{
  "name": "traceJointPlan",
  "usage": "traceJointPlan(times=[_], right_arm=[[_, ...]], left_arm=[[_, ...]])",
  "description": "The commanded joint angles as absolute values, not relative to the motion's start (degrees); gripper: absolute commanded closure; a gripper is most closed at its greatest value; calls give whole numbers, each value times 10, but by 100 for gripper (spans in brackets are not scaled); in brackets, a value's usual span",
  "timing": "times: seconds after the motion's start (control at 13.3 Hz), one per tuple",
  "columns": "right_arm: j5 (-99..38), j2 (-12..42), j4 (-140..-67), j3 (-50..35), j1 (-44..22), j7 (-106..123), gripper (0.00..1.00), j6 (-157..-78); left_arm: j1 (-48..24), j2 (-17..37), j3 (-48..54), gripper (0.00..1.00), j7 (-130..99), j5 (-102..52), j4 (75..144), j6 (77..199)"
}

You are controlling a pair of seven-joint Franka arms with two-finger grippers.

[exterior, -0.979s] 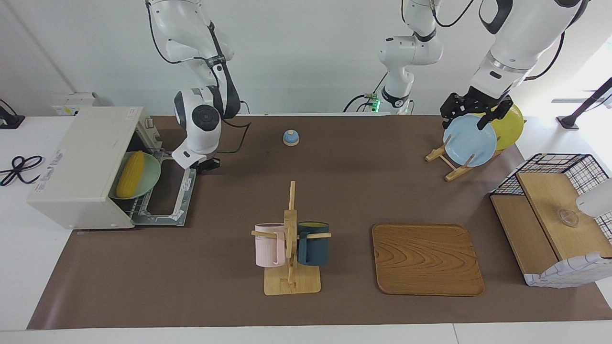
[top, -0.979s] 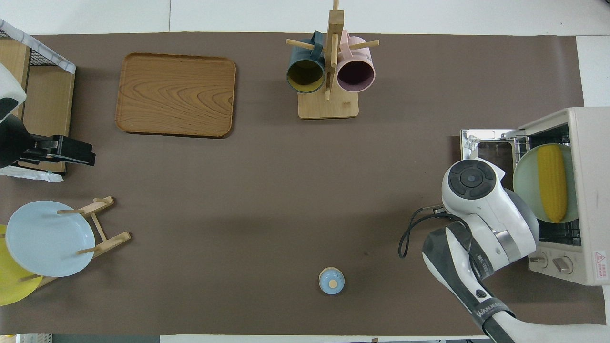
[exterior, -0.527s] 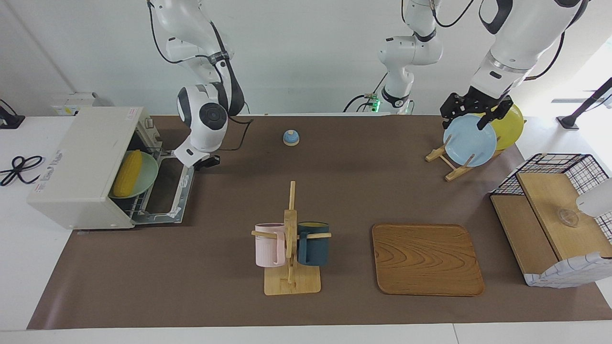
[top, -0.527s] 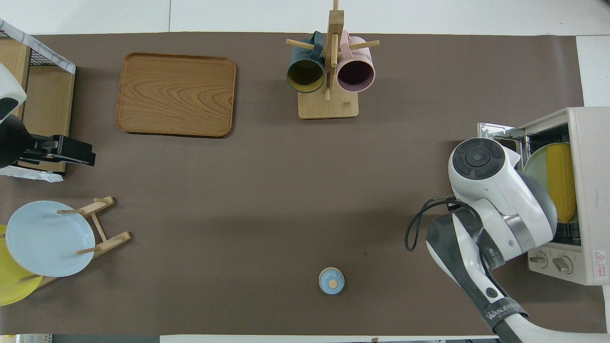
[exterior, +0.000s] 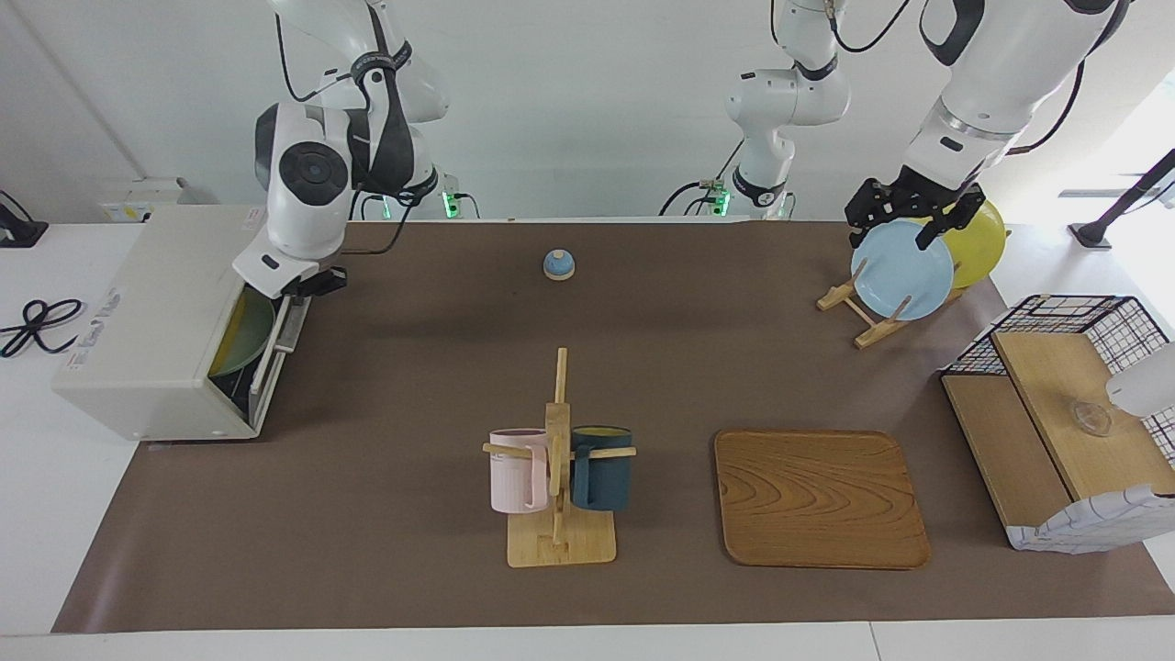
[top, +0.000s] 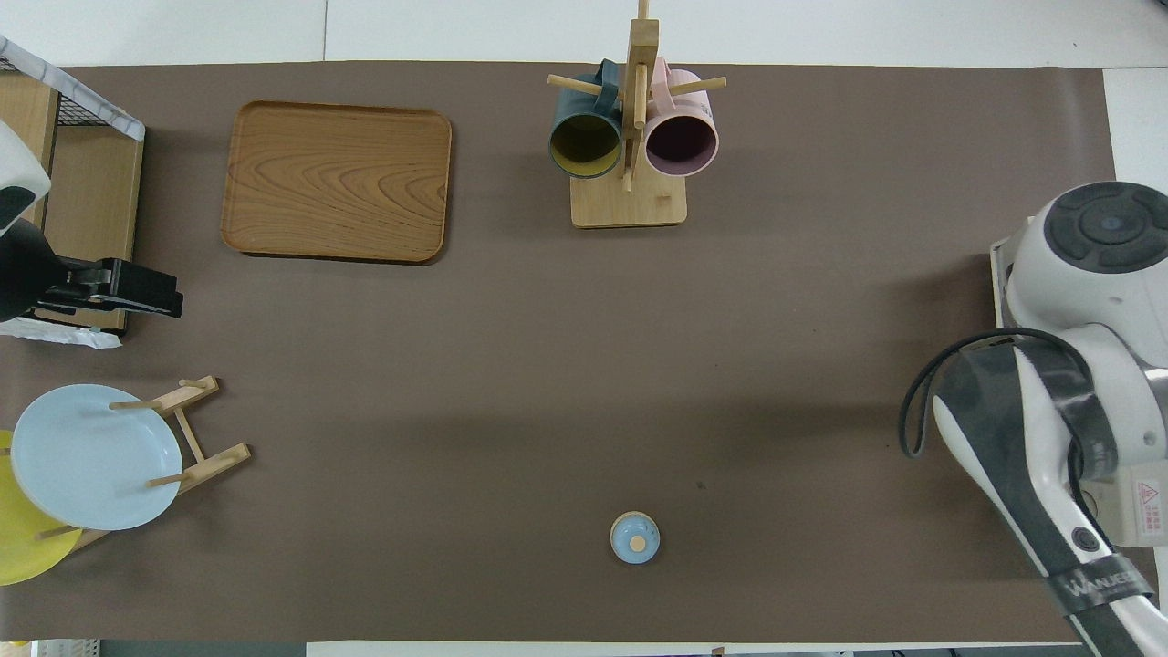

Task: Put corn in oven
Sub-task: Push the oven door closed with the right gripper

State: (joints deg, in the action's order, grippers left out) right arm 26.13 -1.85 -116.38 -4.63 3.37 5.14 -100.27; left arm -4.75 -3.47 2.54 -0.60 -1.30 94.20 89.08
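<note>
We list the surfaces. Table cover [exterior: 422,569]: matt brown sheet, smooth. Oven [exterior: 151,317]: off-white casing, satin, lightly scuffed. Tray [exterior: 820,497]: wood with bold grain, low sheen. Mug rack [exterior: 557,459]: pale bare wood. Pink mug [exterior: 516,470] and dark blue mug [exterior: 601,468]: matt. Blue plate [exterior: 901,271]: smooth. Basket [exterior: 1102,321]: black wire with a cloth liner. Arm shells: glossy white plastic.

A brown mat [exterior: 413,551] covers the table [exterior: 37,514]. On it, the oven [exterior: 147,330] sits at nine o'clock, tray [exterior: 817,500] at five, mug stand [exterior: 560,542] at six.
</note>
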Motion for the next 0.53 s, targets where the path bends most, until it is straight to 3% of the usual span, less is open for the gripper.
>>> traceJointPlan(times=[0.0,0.45], right_arm=[[267,-32,-1158,-48,88,138,100,-1002],[216,-33,-1129,-49,97,154,100,-997]], left_arm=[[-37,-35,33,0,-1,-2,941,887],[-37,-36,33,0,-1,-3,941,887]])
